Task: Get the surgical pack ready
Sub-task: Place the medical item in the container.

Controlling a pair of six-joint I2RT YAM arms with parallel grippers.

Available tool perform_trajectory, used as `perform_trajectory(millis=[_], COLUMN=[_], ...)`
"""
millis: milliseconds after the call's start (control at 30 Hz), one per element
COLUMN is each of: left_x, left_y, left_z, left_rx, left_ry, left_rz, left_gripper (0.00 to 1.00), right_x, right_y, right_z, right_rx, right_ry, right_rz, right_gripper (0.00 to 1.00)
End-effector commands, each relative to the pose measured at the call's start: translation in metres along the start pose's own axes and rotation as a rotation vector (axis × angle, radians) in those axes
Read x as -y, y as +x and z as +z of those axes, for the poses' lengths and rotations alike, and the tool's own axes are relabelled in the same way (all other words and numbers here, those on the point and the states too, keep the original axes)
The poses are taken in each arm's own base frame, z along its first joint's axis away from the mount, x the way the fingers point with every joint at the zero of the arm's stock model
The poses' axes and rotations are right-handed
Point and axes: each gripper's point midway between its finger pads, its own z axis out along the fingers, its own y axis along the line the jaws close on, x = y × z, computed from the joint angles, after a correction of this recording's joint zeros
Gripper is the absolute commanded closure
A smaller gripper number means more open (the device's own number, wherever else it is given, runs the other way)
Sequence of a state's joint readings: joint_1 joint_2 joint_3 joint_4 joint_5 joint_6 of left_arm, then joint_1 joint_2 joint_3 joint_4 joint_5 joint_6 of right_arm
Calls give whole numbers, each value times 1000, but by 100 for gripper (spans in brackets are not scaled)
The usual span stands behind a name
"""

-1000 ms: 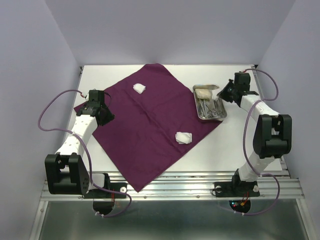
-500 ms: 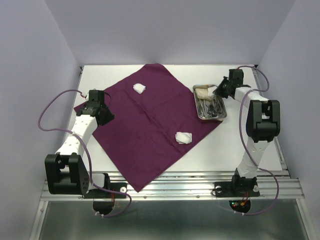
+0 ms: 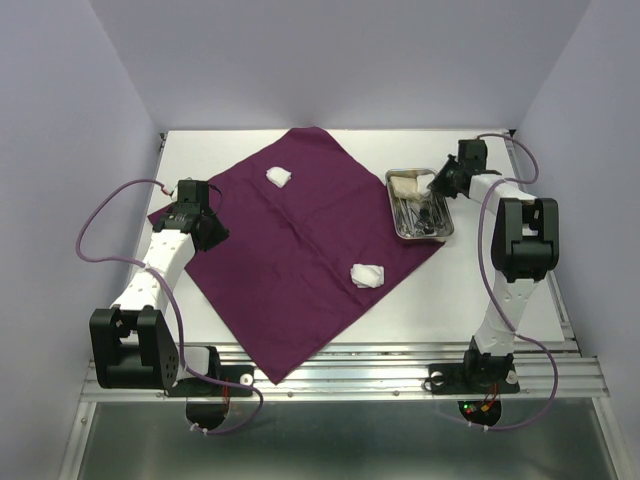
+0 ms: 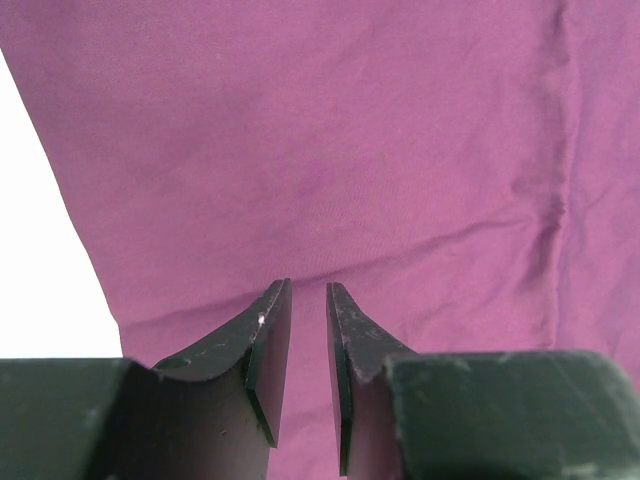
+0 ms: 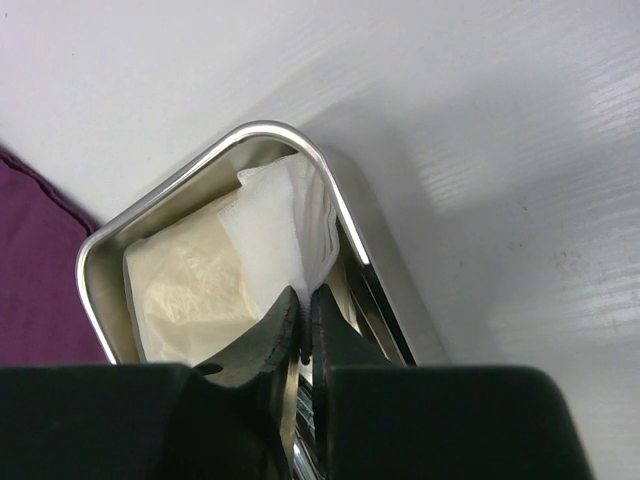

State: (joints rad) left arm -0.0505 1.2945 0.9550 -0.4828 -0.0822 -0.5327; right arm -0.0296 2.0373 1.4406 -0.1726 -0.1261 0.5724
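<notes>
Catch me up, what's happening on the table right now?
The purple cloth lies spread flat with two gauze wads on it. The left gripper rests near its left corner, jaws slightly apart, nothing clearly pinched. The right gripper is closed at the far corner of the steel tray, by the white packet; which it grips, I can't tell. Instruments lie inside.

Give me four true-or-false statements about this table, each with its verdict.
1. Two wads lie on the purple cloth. True.
2. The tray is empty. False: it holds instruments and a white pad.
3. The right hand is closed on the white pad in the tray. True.
4. The left hand holds a wad. False: it hangs over the cloth, fingers slightly apart, nothing between them.
</notes>
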Motion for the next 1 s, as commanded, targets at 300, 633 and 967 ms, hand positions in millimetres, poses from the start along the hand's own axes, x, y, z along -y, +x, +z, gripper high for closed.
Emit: perform_trajectory(millis=[300,633,967], left_x=[5,4,5], left_y=[-6,-5,-3], left_z=[-8,-6,-4], left_rx=[32,31,23], left_ry=[27,28,34], left_rz=[1,4,6], left_gripper=[68,68,68], right_x=[-12,-15,-12], right_y=[-27,-28,-40], right_z=[-17,-52,-56], right_rx=[71,93,130], right_ry=[-19,-11,44], right_rz=[-16,10,-55], right_gripper=[42,38,74])
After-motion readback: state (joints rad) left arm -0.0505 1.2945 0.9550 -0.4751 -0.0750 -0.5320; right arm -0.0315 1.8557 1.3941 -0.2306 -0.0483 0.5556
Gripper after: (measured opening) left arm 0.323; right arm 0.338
